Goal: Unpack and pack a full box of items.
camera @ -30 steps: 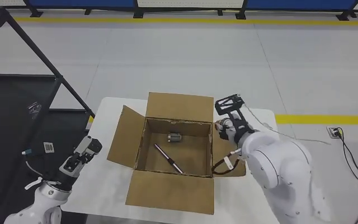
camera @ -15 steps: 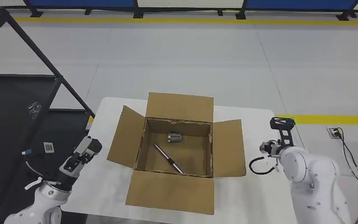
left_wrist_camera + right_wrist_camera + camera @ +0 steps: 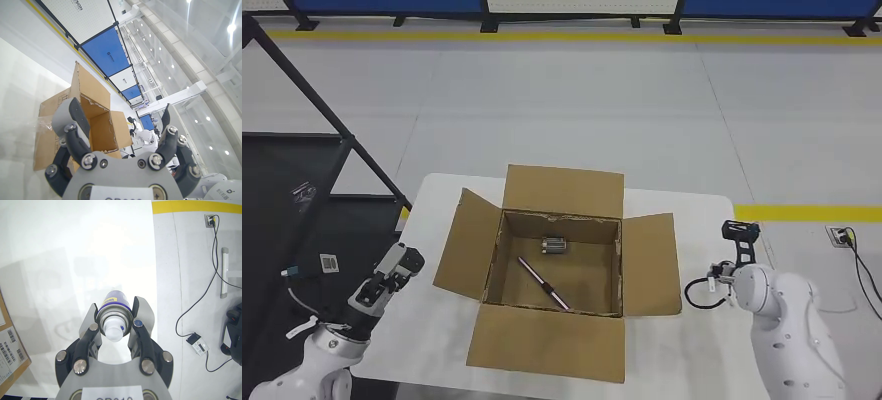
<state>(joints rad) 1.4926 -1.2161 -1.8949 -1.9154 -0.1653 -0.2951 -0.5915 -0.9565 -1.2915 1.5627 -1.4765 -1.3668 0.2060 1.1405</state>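
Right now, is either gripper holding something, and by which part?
The right gripper holds a blue spray can by the upper end of its body, just below the white cap. The left gripper is open and empty.

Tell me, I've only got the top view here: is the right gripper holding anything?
Observer: Yes. Its wrist view shows the right gripper shut on a blue spray can with a yellow label.
Operator: Which way is the can pointing?
Observer: Its base faces the white table, close to the table's edge. I can't tell whether it touches.
Operator: And the left gripper?
Observer: The left gripper is open and empty, facing the side of the cardboard box.
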